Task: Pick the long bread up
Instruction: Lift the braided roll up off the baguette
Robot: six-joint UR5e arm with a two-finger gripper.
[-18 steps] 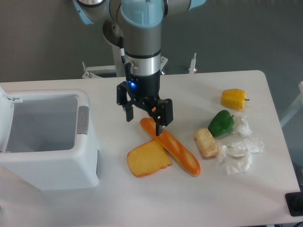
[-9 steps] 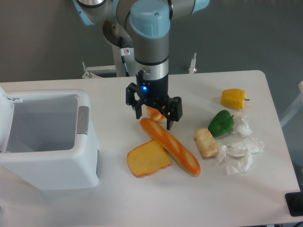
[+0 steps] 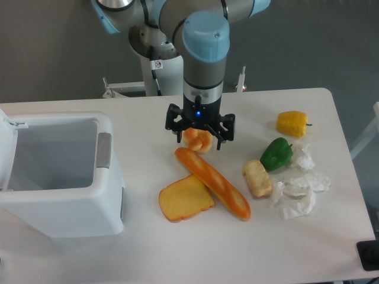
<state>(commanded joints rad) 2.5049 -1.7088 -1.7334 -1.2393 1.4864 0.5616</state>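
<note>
From the fixed camera, the tool [image 3: 199,136] is hanging with its two fingers [image 3: 179,131] spread wide apart, pinching nothing, high above a small round knotted bun [image 3: 198,140] that is sitting on the white surface [image 3: 177,248]. The long bread [image 3: 212,183] is lying flat on the surface below the tool, running diagonally from its upper-left end near the bun down toward the lower right, and no finger is touching it. Its left flank is resting against a flat square toast slice [image 3: 185,198]. To the right of the loaf a pale bread piece [image 3: 258,178] is lying beside a green pepper [image 3: 276,154], with crumpled white paper [image 3: 299,189] just next to them and a yellow pepper [image 3: 292,123] sitting farther back. A white open-topped bin [image 3: 59,171] is occupying the left side of the surface.
</note>
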